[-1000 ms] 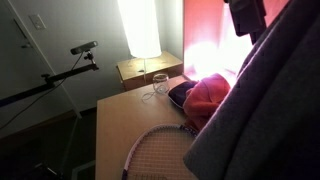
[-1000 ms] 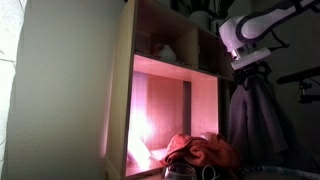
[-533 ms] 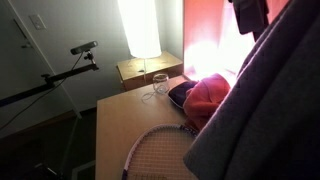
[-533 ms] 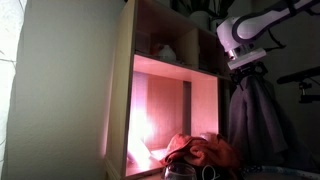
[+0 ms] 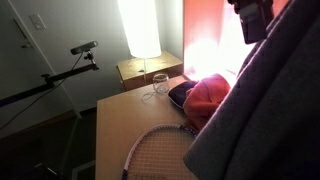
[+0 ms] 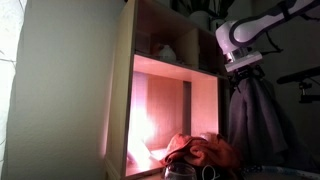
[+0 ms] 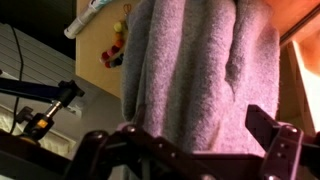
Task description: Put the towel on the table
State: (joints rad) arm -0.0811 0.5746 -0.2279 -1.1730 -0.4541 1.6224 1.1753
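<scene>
The grey towel (image 5: 265, 110) hangs down at the right, beside the light wooden table (image 5: 120, 125). It also shows as a dark drape (image 6: 250, 120) under the arm, and it fills the middle of the wrist view (image 7: 200, 70). My gripper (image 5: 250, 20) is at the towel's top end, also seen in an exterior view (image 6: 243, 65). In the wrist view my gripper (image 7: 195, 130) stands open, one finger on each side of the hanging cloth, not pressed on it. What the towel hangs from is hidden.
On the table lie a tennis racket (image 5: 155, 150), a red cloth (image 5: 207, 95) and a wine glass (image 5: 160, 82). Behind it a nightstand (image 5: 140, 70) carries a bright lamp (image 5: 140, 28). A camera on a tripod (image 5: 85, 47) stands at left. A tall wooden shelf (image 6: 165, 100) is beside the arm.
The gripper has shifted slightly lower and closer to the towel's top. Its jaws stayed open and the towel has not moved.
</scene>
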